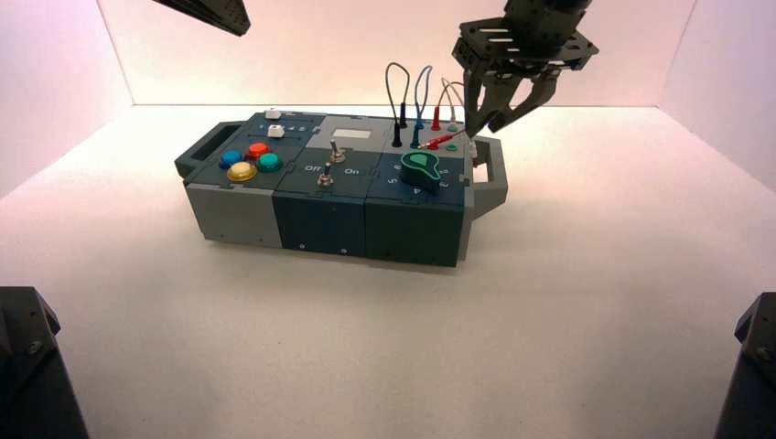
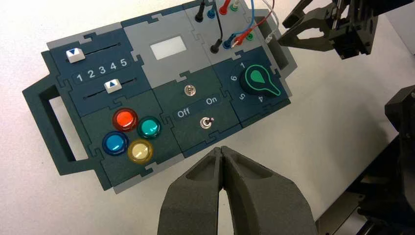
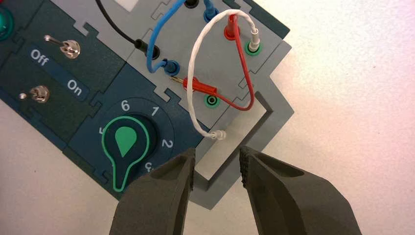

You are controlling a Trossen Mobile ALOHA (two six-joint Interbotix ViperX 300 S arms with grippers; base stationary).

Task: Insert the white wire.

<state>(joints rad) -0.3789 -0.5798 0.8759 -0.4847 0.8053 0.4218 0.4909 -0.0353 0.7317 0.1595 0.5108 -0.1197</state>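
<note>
Over the box's right-end handle [image 3: 281, 110], your right gripper [image 3: 217, 159] holds its fingers spread, likely to straddle the white wire's loose plug [image 3: 219, 135]; its other plug sits in the far green-ringed socket. Your left gripper [image 2: 221, 148], pressed together, waits off the near edge.

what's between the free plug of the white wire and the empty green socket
In the right wrist view, only a bare bit of the box's grey panel lies between the white wire's free plug and the empty green socket.

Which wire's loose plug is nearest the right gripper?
The white wire: its free end hangs over the handle opening, near the open right gripper; the red wire's loose plug lies farther off.
</note>
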